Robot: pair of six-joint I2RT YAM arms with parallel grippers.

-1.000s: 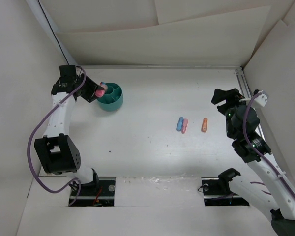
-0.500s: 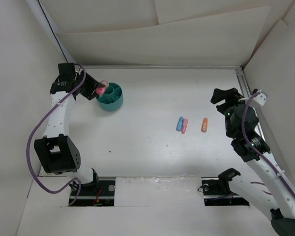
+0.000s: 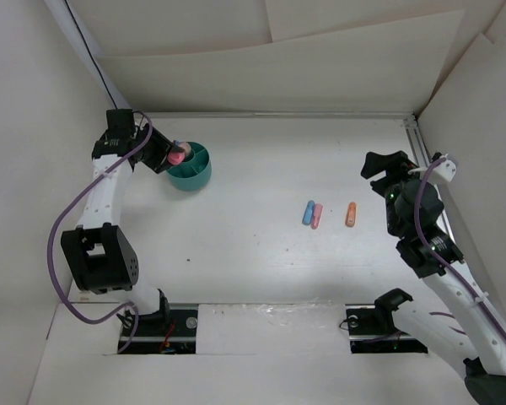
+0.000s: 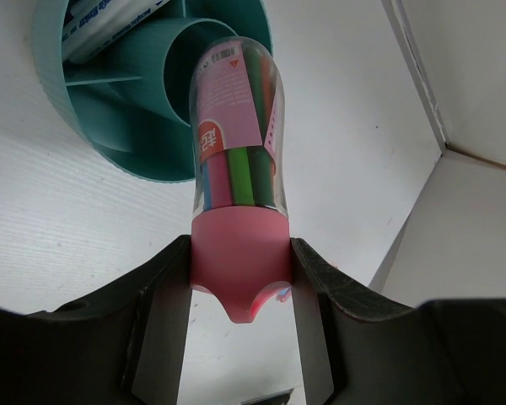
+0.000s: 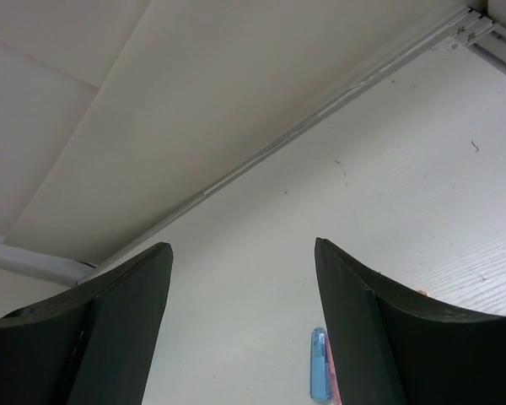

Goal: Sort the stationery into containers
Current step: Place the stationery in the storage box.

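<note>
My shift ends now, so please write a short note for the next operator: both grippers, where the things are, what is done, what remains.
Left gripper: shut on the marker pack by its pink cap, at the left rim of the teal cup, not yet let go.
Right gripper: open, empty, above the table on the right.
Done: white pens are in an outer compartment of the cup.
Left: release the pack into the cup; then fetch the blue piece and pink piece, lying side by side, and the orange piece apart to their right.
</note>
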